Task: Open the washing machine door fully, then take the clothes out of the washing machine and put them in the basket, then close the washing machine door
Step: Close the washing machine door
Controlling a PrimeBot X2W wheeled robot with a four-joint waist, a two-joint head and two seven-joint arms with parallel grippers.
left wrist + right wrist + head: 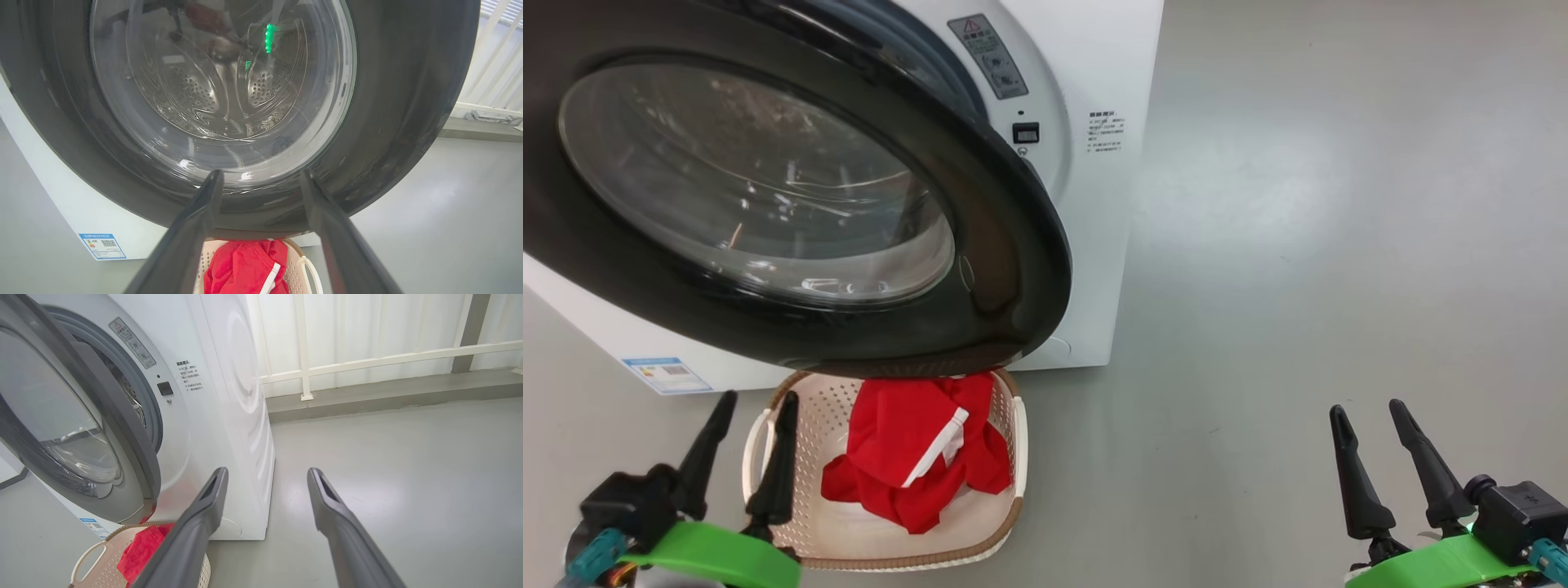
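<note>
- The clothes (907,457) lie in the basket (833,408), which sits on the floor just in front of the washing machine (1094,49). I judge that closing up is the step in hand.
- The door (1013,269) stands part-way out from the washing machine's front, with its lower edge over the basket.
- My left jaws are spread wide and hold nothing, low in front of the door. My right jaws are equally wide and empty, off toward the washing machine's right side.
- I should press on the black rim near its free edge, not on the glass. A steady push should carry the latch to the dark slot (1025,132) on the washing machine's front.
- The risk, I think, is the door's edge snagging the red cloth heaped just below it.
- Writing on the washing machine's front:
  - a grey warning label (988,55) with a red triangle
  - a block of small print (1105,132)
  - a blue sticker (666,374) with a code square
- None of this is readable, and I can make out no brand.
</note>
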